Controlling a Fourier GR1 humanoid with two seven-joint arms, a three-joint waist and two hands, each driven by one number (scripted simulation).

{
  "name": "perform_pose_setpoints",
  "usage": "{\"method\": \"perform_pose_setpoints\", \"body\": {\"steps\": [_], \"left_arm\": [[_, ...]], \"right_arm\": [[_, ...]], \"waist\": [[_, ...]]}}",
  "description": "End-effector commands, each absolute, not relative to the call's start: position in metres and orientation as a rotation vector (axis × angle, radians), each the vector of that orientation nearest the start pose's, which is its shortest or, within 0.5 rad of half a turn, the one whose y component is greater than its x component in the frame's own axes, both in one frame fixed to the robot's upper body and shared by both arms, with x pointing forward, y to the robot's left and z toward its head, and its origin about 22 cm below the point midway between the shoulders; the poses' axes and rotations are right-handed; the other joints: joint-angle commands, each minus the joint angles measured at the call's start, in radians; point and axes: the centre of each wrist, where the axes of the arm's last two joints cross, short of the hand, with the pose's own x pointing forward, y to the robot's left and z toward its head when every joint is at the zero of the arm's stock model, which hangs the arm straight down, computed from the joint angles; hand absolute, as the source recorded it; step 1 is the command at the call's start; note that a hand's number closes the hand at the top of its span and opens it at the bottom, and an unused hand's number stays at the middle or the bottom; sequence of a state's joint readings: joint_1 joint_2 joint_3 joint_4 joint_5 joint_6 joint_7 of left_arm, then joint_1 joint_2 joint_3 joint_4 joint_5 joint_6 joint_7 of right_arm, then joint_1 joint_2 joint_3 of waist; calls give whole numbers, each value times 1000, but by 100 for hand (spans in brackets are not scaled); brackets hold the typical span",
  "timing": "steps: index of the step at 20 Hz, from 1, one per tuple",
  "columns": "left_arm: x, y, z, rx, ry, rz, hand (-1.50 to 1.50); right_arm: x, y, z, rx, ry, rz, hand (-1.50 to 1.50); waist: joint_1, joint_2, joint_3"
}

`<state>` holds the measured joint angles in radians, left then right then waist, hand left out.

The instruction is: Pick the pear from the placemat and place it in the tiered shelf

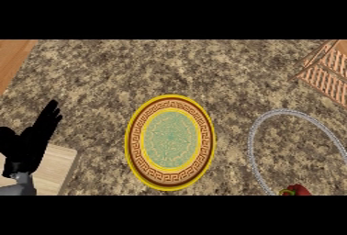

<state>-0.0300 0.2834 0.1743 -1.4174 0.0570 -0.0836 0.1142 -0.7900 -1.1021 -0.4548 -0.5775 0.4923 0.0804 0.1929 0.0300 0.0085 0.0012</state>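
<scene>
Since only one hand shows here, I'll start with it: the left hand (30, 147) sits at the far left edge, fingers (49, 114) straight, pointing up and a bit spread, holding nothing, just resting. Below the fingers, under the palm, there's a pale wooden board (58, 165). Up and left of the fingertips a strip of wood (13, 55) borders the speckled stone counter (169, 64).

Right of the fingers, with bare counter between, lies a round plate (170, 142) with a yellow rim, a brown key-pattern band and a green middle. Further right again, well apart from the fingers, a thin silver ring (251, 140) lies flat, partly cut off at the right edge. Inside its lower part, right at the bottom edge, a red rounded thing (297, 190) with a speck of green pokes into view. Honestly can't tell if that's the pear, too much of it is cut off. Either way it's well to the right of the fingers and lower than them, nowhere near touching.

Far up and right of the fingers, in the top right corner, is the slatted wooden shelf (328, 69), only a corner of it showing.
</scene>
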Motion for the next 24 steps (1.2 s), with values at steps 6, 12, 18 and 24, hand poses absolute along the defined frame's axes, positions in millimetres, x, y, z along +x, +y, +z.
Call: {"method": "perform_pose_setpoints", "body": {"steps": [6, 12, 18, 24], "left_arm": [[241, 344, 17, 234, -1345, -50, 0], [243, 339, 0, 237, -1350, -61, 0], [232, 344, 12, 236, -1330, -74, 0], [236, 335, -3, 264, -1351, -30, 0]], "right_arm": [[289, -572, 278, -1245, -1163, 40, -150], [295, -572, 268, -1120, -1253, -128, -150], [265, -595, 281, -961, -1328, -272, -150], [231, -614, 304, -908, -1451, -397, -150]], "waist": [[-10, -3, 0], [-9, -1, 0], [-11, -4, 1], [-23, -5, 0]]}}
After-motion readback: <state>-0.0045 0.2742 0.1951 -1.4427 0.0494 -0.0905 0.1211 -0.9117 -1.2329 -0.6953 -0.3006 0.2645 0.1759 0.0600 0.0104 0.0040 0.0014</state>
